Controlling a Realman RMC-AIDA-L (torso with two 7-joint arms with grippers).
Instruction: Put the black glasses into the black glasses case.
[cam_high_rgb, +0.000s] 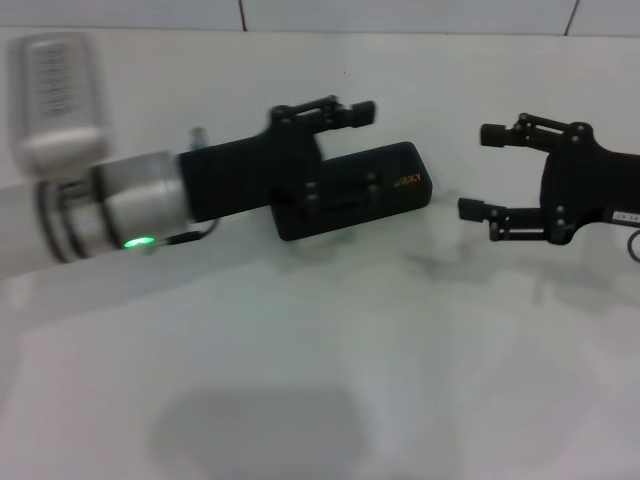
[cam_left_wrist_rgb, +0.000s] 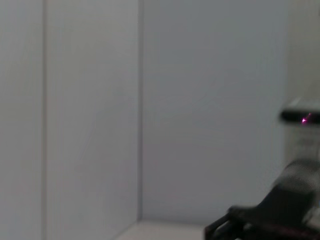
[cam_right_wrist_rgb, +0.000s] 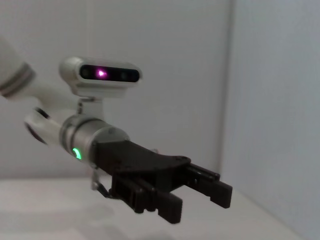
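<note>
The black glasses case (cam_high_rgb: 405, 180) lies on the white table at the middle back, with its small orange lettering facing up and no grey lining showing. My left gripper (cam_high_rgb: 368, 148) reaches in from the left and hovers over the case, covering its left half. Its fingers are apart and empty, which also shows in the right wrist view (cam_right_wrist_rgb: 197, 202). My right gripper (cam_high_rgb: 476, 172) is open and empty to the right of the case, a short gap away. The black glasses are hidden or out of view.
The white table (cam_high_rgb: 320, 340) spreads in front of the case, with a soft shadow near the front. A tiled wall (cam_high_rgb: 400, 15) stands behind. The left wrist view shows only wall and part of the right arm (cam_left_wrist_rgb: 260, 222).
</note>
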